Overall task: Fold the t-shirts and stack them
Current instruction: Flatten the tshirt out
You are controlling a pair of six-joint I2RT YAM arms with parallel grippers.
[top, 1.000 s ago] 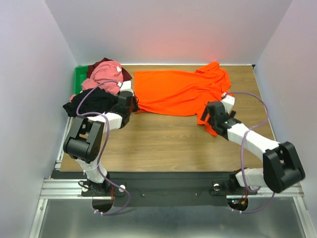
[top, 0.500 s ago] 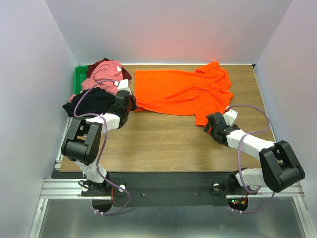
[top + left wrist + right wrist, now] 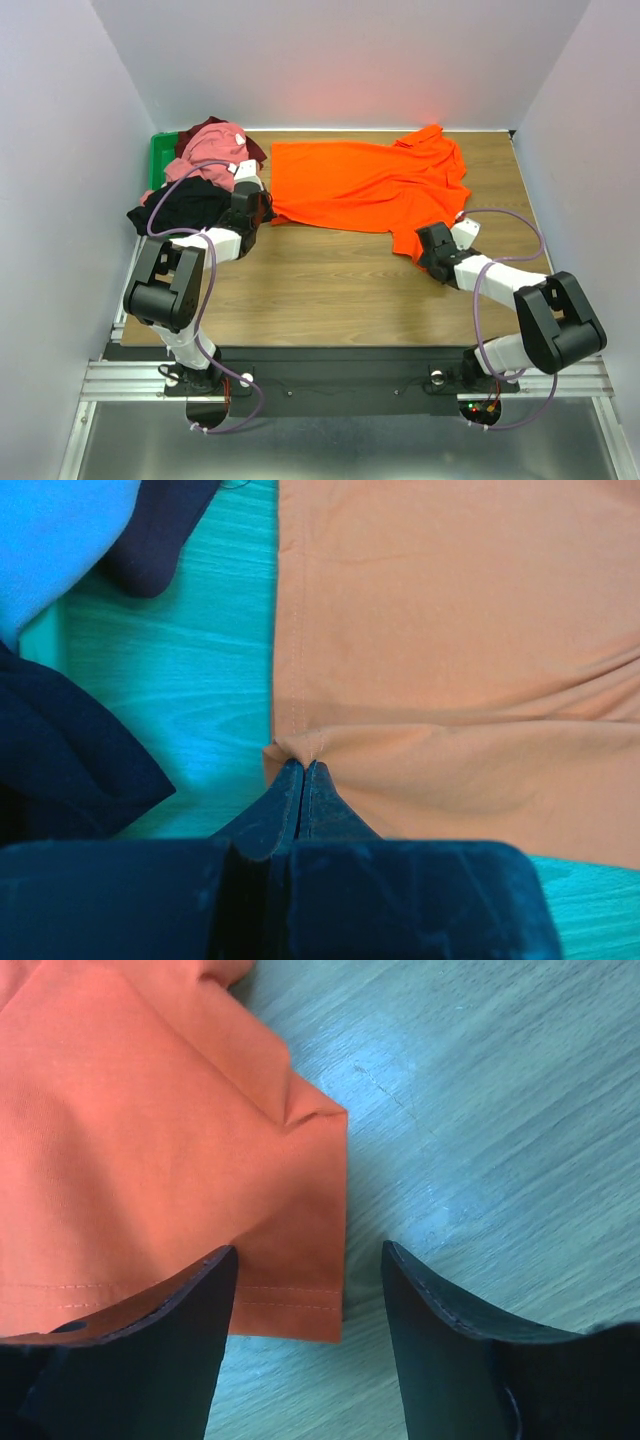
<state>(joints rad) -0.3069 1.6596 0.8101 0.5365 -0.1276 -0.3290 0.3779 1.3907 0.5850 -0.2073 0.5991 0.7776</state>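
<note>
Step in hand, as I judge it: taking hold of the orange t-shirt point(image 3: 365, 185) at two pts, to begin the fold. The shirt lies spread, nearly flat, in the upper middle of the top view, on the table point(image 3: 330, 290), w/ some bunching at its upper right end. The left gripper point(image 3: 302, 770) is closed tight on the shirt's hem. In the left wrist view the two tips meet at the centre of the frame and pinch a small pucker of orange cloth at the lower left corner of the cloth. The right gripper point(image 3: 308, 1260) is not closed. In the right wrist view its jaws stand moderately apart at the bottom of the frame. A stitched corner of the shirt, prob. a sleeve end, lies in the gap, so nothing is held on that side yet. The other shirts are in a heap at the upper left of the top view: pink t-shirt point(image 3: 212, 150) on top, maroon t-shirt point(image 3: 256, 151) just beside it, black t-shirt point(image 3: 185, 205) lower, partly over the green bin point(image 3: 157, 165). None is folded and no stack is begun, so the task is in its early part. The next move prob. calls for the right jaws to close low enough to catch the thin edge and not slide over it. Then both arms lift together, approx. level, so the cloth does not twist. Risk: the corner slips out and only one side comes up.
</note>
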